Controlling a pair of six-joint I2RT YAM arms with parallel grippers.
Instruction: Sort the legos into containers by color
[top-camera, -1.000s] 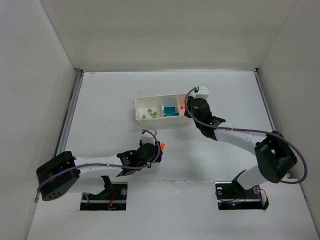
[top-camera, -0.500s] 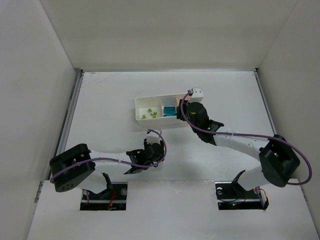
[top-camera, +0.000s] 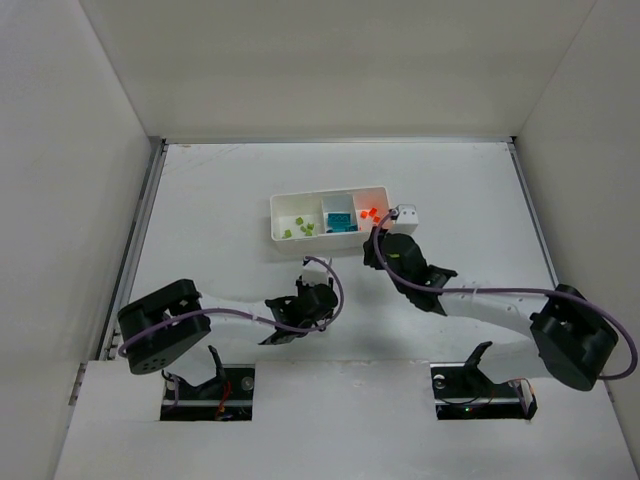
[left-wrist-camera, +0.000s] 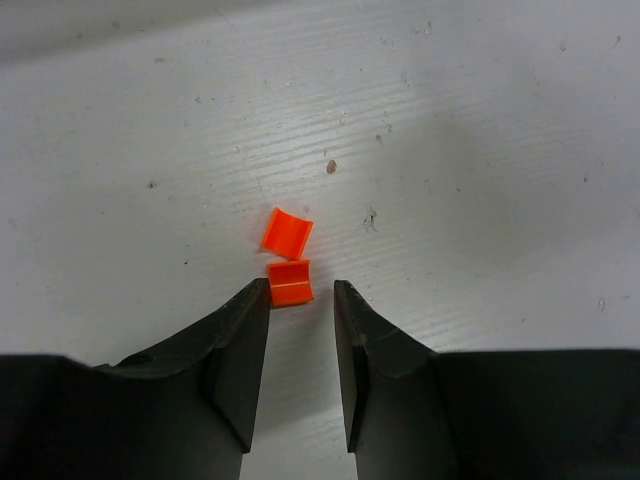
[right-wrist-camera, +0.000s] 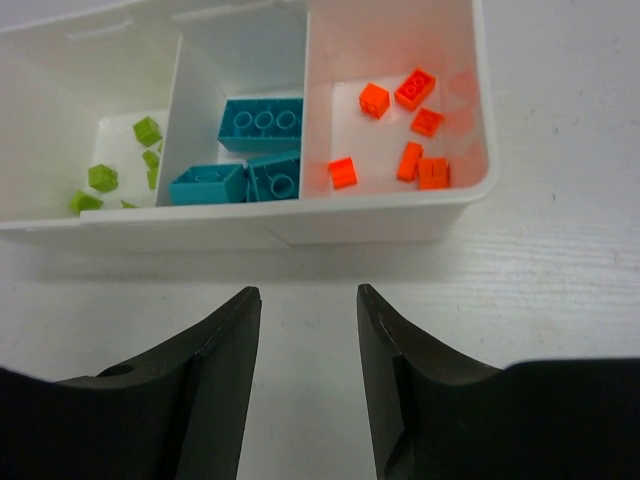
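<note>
Top cam: white tray (top-camera: 322, 241) sits mid-table (top-camera: 200, 200), 3 compartments. Green legos (top-camera: 298, 231) in left one, teal legos (top-camera: 341, 221) in middle, orange legos (top-camera: 370, 214) in right. Left gripper (top-camera: 318, 303) is low over the table on the tray's near side, well apart from it; jaw state can't be told from here. Right gripper (top-camera: 383, 243) is just beside the tray's near-right corner, pointing at it.

Left wrist cam: jaws apart, clamped on nothing. Two loose orange bricks (left-wrist-camera: 287, 232) lie on bare table, one behind the other, touching or nearly so. Nearer one sits in the gap right at tip level, against or v. close to the picture-left finger (left-wrist-camera: 240, 340). Farther one is just beyond the tips, turned a bit.

Right wrist cam: jaws apart, nothing between them, tips short of the tray's near wall, over the table. Tray contents: approx 5 green in left compartment (some partly hidden by the wall), 3 teal in middle, 6 orange in right. Each compartment shows one colour only.
</note>
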